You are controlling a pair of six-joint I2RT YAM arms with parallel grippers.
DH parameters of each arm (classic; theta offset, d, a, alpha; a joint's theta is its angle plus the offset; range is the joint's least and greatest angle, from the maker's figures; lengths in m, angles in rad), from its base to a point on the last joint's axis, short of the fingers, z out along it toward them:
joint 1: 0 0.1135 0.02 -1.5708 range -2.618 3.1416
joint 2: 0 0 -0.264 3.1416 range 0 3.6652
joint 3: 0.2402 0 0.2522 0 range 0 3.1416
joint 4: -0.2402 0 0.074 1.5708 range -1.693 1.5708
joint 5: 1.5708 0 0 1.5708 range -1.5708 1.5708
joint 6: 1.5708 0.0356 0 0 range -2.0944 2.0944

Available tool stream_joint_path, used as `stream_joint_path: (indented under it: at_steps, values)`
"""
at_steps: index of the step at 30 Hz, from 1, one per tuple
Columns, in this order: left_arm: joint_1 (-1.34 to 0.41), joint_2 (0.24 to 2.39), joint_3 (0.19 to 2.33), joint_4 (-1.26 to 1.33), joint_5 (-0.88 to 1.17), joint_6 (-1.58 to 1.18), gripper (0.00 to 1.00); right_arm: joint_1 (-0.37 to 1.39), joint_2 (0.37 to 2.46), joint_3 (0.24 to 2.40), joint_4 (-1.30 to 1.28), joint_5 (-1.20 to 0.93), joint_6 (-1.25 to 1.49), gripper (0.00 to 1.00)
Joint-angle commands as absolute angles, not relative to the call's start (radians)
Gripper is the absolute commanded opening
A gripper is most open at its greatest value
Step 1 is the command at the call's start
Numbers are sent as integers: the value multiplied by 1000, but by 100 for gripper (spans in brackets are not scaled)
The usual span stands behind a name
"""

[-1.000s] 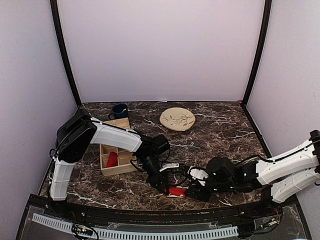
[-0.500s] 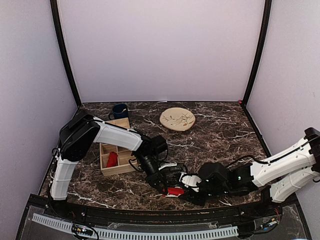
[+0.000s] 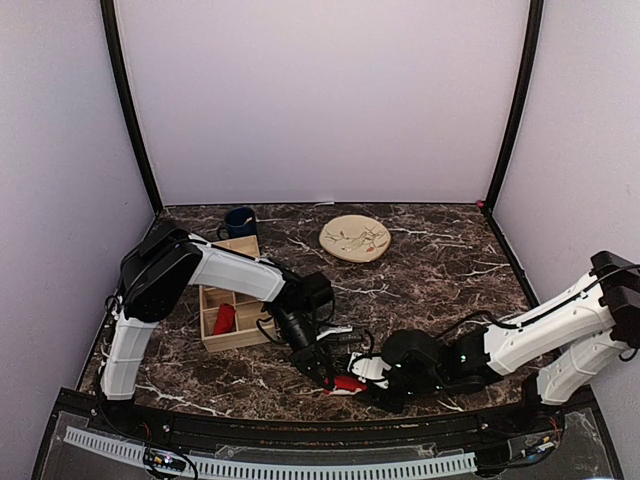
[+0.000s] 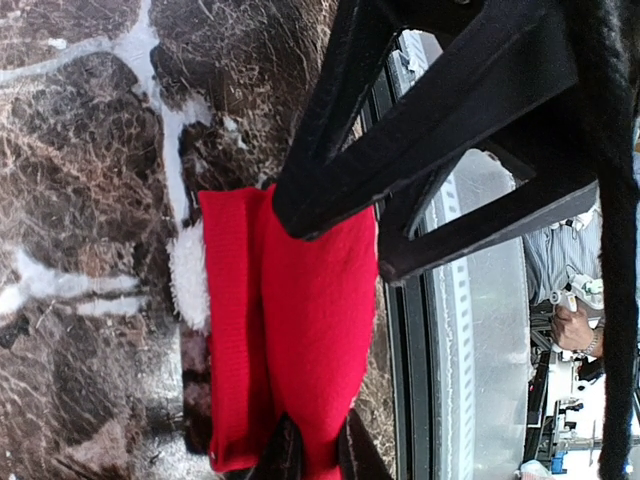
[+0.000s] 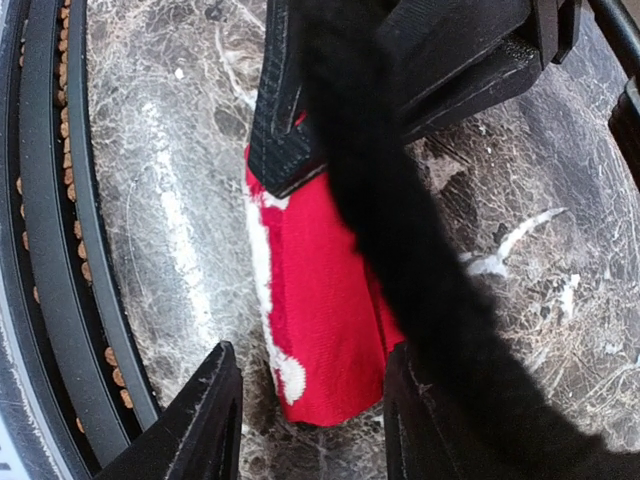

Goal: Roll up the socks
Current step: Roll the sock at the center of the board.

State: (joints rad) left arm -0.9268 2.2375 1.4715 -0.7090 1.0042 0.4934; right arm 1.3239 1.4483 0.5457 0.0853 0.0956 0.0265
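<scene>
Red fabric marks the task's things: 1 folded sock (image 3: 348,382) lies on the dark marble counter (image 3: 440,270) close to its near edge, about midway along it, and a second sock (image 3: 224,319) sits in the wooden box (image 3: 236,342).

The left claw (image 4: 315,452) is clenched on the folded sock. In the left wrist view its 2 fingers (image 4: 285,455) stand close together with red cloth pinched between them. The sock lies flat there in 2 overlapping layers, with a white fuzzy patch on one long side.

The right claw (image 5: 315,400) is released. In the right wrist view its 2 fingers (image 5: 215,410) stand wide apart, 1 on each side of the sock's rounded end, low over the counter. White spots run along the sock's edge on the side towards the counter's near edge. The 2 claws meet over the sock from opposite ends, the left from the counter's left side and the right from its right side.

The wooden box stands near the left edge, divided into compartments and partly covered by the left arm. The second sock is bunched in a compartment at the box's near left.

Behind the box, towards the far left corner, stands a dark blue mug (image 3: 240,220); its inside cannot be made out. A round beige plate (image 3: 354,238) with a thin line pattern lies near the far edge, well apart from both socks.
</scene>
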Motion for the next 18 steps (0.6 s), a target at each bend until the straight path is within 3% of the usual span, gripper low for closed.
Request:
stream_joint_path:
  at_steps: [1, 8, 13, 18]
  values:
    - [-922, 2257, 1477, -755, 986, 514, 13, 1334, 1470, 575, 102, 115, 2, 43]
    - [-920, 2258, 1477, -755, 988, 517, 13, 1334, 1497, 585, 101, 112, -5, 35]
    - [-918, 2260, 1477, -756, 990, 517, 13, 1333, 1511, 590, 96, 101, -8, 21]
    - [-916, 2260, 1480, -755, 988, 508, 15, 1333, 1519, 590, 97, 92, -7, 13]
